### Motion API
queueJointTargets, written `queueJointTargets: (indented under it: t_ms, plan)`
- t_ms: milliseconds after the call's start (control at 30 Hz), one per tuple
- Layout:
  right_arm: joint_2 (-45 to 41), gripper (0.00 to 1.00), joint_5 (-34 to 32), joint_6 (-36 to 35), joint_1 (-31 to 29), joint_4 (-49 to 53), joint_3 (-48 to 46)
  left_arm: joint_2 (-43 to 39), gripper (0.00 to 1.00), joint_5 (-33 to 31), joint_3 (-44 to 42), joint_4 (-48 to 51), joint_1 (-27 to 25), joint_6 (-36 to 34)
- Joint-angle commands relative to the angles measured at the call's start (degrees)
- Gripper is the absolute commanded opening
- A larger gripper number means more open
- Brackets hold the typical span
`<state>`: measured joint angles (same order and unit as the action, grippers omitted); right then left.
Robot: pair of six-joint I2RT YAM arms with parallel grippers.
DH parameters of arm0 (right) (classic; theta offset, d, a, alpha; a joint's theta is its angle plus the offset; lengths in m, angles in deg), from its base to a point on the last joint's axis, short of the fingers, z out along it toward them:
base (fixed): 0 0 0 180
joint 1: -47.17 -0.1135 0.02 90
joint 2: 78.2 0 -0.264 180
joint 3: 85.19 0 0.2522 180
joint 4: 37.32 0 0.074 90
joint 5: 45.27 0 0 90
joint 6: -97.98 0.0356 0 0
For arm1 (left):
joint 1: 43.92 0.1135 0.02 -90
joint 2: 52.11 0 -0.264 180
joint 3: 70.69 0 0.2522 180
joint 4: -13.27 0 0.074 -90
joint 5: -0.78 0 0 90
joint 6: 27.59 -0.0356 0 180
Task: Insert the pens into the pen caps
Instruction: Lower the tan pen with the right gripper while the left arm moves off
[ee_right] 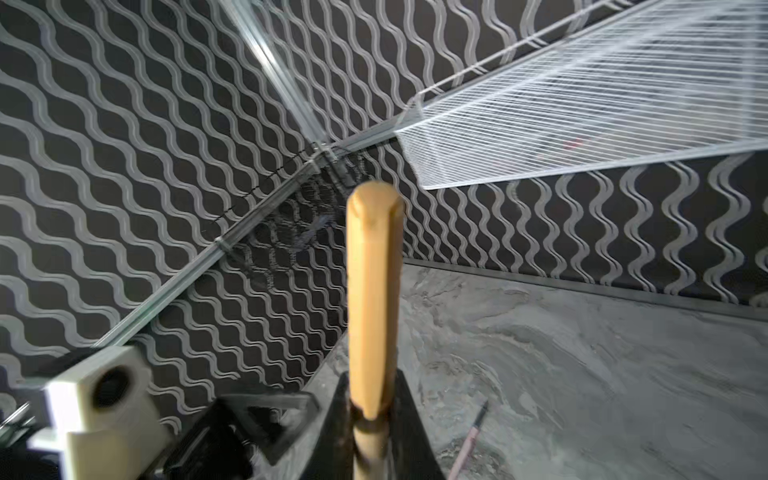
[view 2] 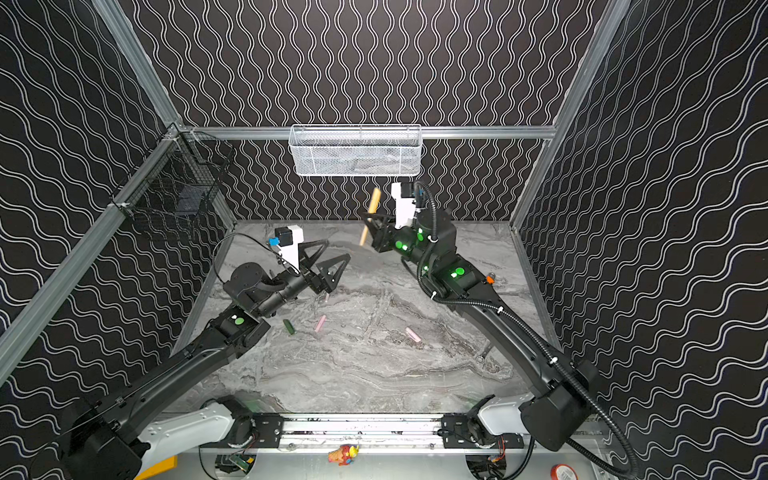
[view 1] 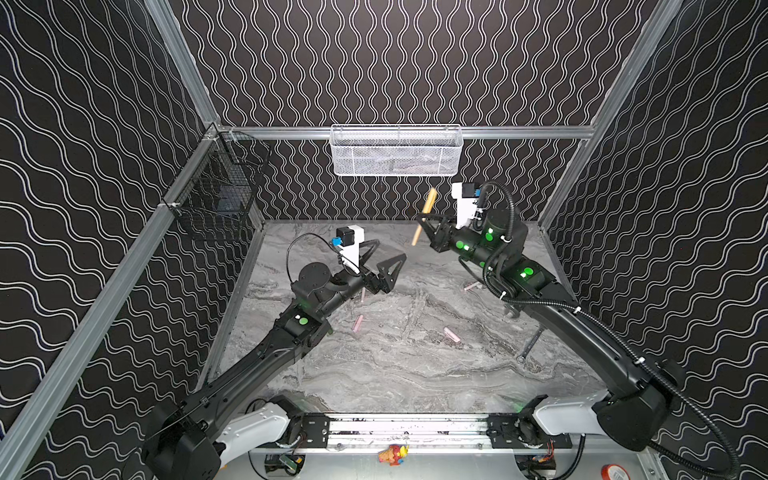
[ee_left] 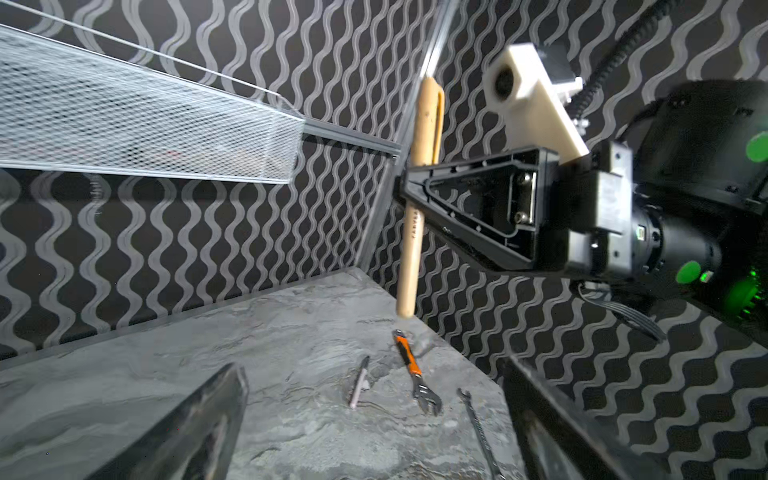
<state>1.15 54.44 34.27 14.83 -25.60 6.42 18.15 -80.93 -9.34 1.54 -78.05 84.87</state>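
Gold pen (view 1: pixel 416 237) up in the air over the far part of the counter (view 1: pixel 415 374), near upright and a little tilted, pale lower end pointing down. Gold cap (ee_left: pixel 428 120) seated over the upper end, clip plain in both wrist views. Clamped across the barrel just below the cap by the right pincer (view 1: pixel 423 219), jaws clenched tight on the pen.

Left pincer (view 1: pixel 391 250) left of the pen and lower, apart from it, jaws spread wide, released, grasping nothing.

Down on the counter: pink cap (view 1: pixel 358 322) near the left arm and second pink cap (view 1: pixel 451 334) toward the middle, both flat and well apart. Green cap (view 2: pixel 289 327) just left of the first pink one, close beside the left arm, clear in a top view only. Pink pen (ee_left: pixel 359 382) flat on the right side with its dark tip bare, partly under the right arm in both top views. Pink sliver (view 1: pixel 363 295) peeping out from beneath the left pincer, too hidden to name.

Further out on the right: orange-handled wrench (ee_left: pixel 415 374) just beside the pink pen, then grey spanner (view 1: pixel 530 345) nearer, close by the right arm. White basket (view 1: pixel 395 149) hung on the far wall rail, above and behind the held pen, contents blurred by the mesh. Black basket (view 1: pixel 216 199) on the left wall.
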Motion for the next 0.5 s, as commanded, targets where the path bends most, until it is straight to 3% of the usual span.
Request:
queueJointTargets:
  t_ms: [0, 67, 167, 467]
  plan:
    - [3.4, 0.07, 2.5, 2.5, 4.0, 2.5, -1.0, -0.6, 0.99, -17.4, 0.8, 5.8, 0.1, -1.4]
    - [7.6, 0.08, 4.2, 0.9, 6.4, 6.9, -0.4, -0.4, 0.99, -25.1, 1.9, 9.8, 0.1, -0.1]
    - [15.1, 0.1, 4.9, -2.1, 8.9, 13.3, 1.4, 1.4, 0.98, -30.8, 5.2, 17.4, 0.6, 1.3]
    - [39.0, 0.11, 10.1, -2.4, 9.9, 19.9, 11.0, 4.5, 0.99, -31.1, 7.9, 22.2, 1.5, 1.6]
